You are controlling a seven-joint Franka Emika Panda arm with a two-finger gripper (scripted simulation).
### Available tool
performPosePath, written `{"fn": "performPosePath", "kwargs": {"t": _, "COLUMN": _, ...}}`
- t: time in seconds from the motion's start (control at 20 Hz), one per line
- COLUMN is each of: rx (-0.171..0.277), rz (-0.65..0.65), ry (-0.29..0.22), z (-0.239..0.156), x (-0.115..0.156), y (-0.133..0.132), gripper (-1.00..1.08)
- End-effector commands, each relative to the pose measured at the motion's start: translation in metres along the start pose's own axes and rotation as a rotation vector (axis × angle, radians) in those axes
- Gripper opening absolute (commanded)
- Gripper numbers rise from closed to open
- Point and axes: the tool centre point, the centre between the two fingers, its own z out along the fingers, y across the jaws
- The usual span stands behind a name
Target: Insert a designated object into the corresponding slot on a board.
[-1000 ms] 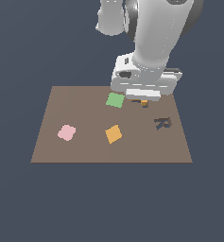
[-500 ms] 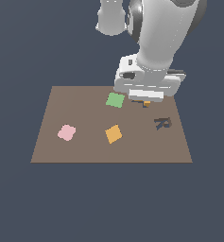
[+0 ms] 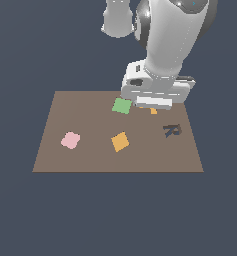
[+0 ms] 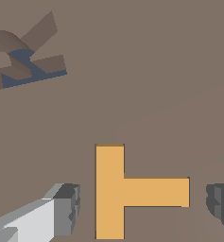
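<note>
Looking down at the board point(image 3: 90, 155) from the exterior view, most of the orange T-shaped block point(image 3: 153, 110) is hidden beneath the arm's white wrist housing; only a small orange corner peeks out just below it. The wrist view shows the same block point(image 4: 127, 191) whole, lying flat in the brown surface with thin dark edges around it, so it appears seated in its T-shaped slot, though how deep it sits I cannot tell. The gripper point(image 4: 144, 205) straddles the block with its jaws spread wide: one grey fingertip point(image 4: 66, 208) stands just beside the crossbar and the other point(image 4: 220, 205), cut off by the picture's edge, sits apart from the stem's end, neither touching the orange. Off to one side in the wrist view the dark R-shaped recess point(image 4: 19, 61) is partly cropped; in the exterior view it point(image 3: 172, 130) lies open towards the exterior view's right. A green square point(image 3: 122, 105) sits just beside the wrist housing, an orange square tile point(image 3: 120, 141) near the board's middle, and a pink piece point(image 3: 70, 140) towards the exterior view's left.
</note>
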Motion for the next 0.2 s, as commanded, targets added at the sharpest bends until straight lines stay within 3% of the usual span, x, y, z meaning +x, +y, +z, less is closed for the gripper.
{"fn": "performPosePath", "kwargs": {"t": 0.0, "rx": 0.0, "rz": 0.0, "ry": 0.0, "z": 0.0, "x": 0.0001, "y": 0.0, "gripper": 1.0}}
{"fn": "performPosePath", "kwargs": {"t": 0.15, "rx": 0.0, "rz": 0.0, "ry": 0.0, "z": 0.0, "x": 0.0001, "y": 0.0, "gripper": 1.0}}
